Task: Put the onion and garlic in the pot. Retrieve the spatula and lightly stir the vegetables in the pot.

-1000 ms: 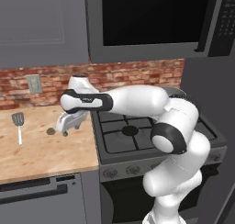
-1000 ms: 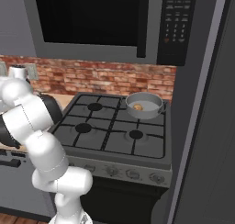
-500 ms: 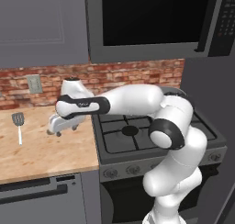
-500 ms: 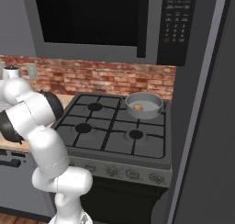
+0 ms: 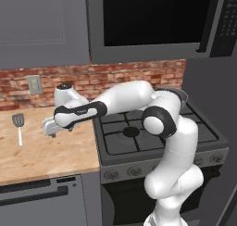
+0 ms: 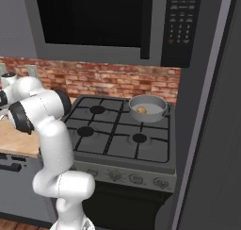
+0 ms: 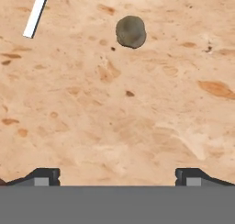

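While garlic [image 7: 131, 31] on counter [image 7: 137, 117], onion [image 6: 141, 110] in pot [image 6: 148, 107].

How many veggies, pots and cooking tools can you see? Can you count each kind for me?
Vegetables: 2, the onion in the pot and the garlic on the counter.
Pots: 1, the pot on the stove.
Cooking tools: 1, the spatula on the counter.
Total: 4

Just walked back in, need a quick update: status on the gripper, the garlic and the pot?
Gripper open, empty, over the wooden counter. Garlic on the counter ahead, not yet grasped. Onion already in pot. Spatula untouched; nothing in the way.
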